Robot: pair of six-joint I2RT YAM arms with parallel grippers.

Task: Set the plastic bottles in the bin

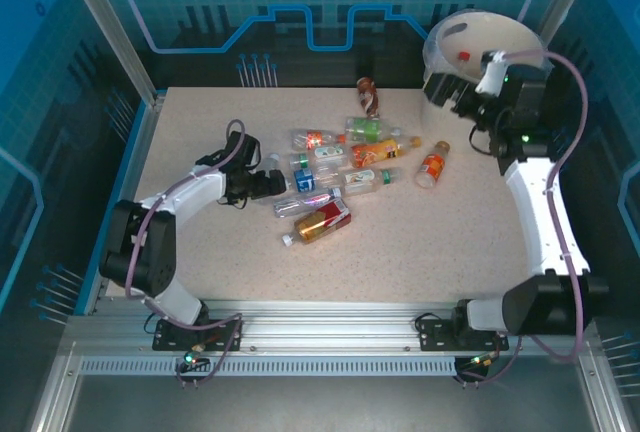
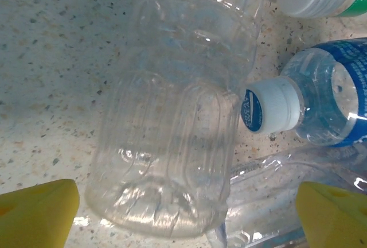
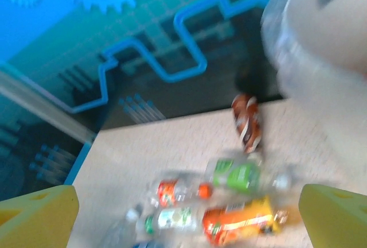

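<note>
Several plastic bottles lie in a loose pile mid-table, among them a red-labelled one [image 1: 322,222], a green one [image 1: 370,130] and an orange-yellow one [image 1: 375,152]. Another orange bottle [image 1: 432,165] lies apart to the right. My left gripper [image 1: 276,184] is low at the pile's left side and open. The base of a clear unlabelled bottle [image 2: 172,127] lies between its yellow fingers [image 2: 40,213] with gaps on both sides. A blue-labelled bottle [image 2: 327,99] with a white cap lies just right of it. My right gripper [image 1: 462,100] hangs open and empty beside the bin [image 1: 437,44], whose wall [image 3: 321,58] shows blurred.
A brown-labelled bottle [image 1: 369,95] lies alone near the back edge. Inside the bin a red-capped bottle [image 1: 463,55] is visible. Metal frame posts and blue panels enclose the table on three sides. Bare tabletop stretches across the front and far left.
</note>
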